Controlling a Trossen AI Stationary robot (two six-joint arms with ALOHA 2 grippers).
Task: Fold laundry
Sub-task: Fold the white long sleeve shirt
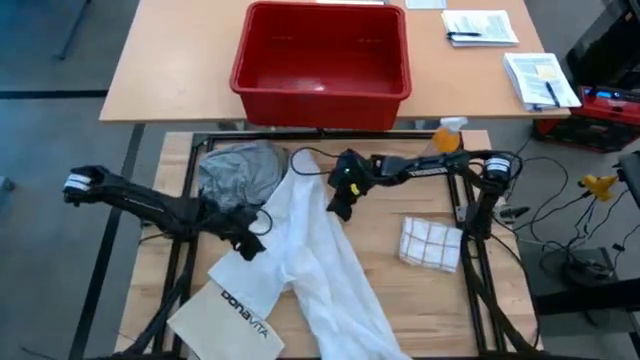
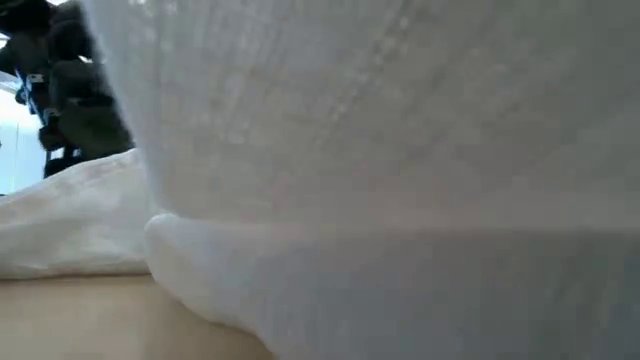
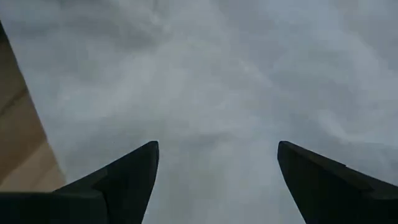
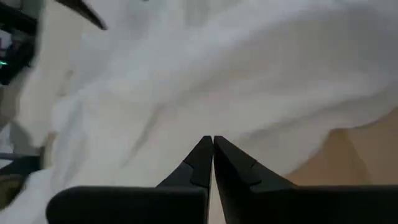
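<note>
White shirt (image 1: 320,250): a large white garment lying crumpled and stretched lengthwise down the middle of the wooden table (image 1: 420,300); one end lies beside the grey T-shirt, the other runs off toward the table's near edge. In the low view its cloth (image 2: 380,150) fills nearly the whole picture.
Grey T-shirt (image 1: 238,172): bunched in a heap at the white shirt's far-left end, touching it.
Left gripper (image 1: 248,243): at the white shirt's left edge, just above the white bag. In the left wrist view its fingers (image 3: 134,180) stand wide apart over white cloth (image 3: 236,93), with nothing between them.
Right gripper (image 1: 340,207): over the upper part of the white shirt, on its right side. In the right wrist view its fingers (image 4: 202,163) are pressed together tip to tip above the white cloth (image 4: 217,81); whether any cloth is pinched between them cannot be told.
White bag (image 1: 238,312): stiff, printed "bonavita", lying just left of the white shirt's lower half, touching it.
Checked cloth (image 1: 431,243): folded white piece with a grid pattern, well to the right of the white shirt.
Red bin (image 1: 322,52): on the tan table beyond the white shirt's far end.
Spray bottle (image 1: 449,134): orange and white, at the far right of the wooden table, beyond the checked cloth.
</note>
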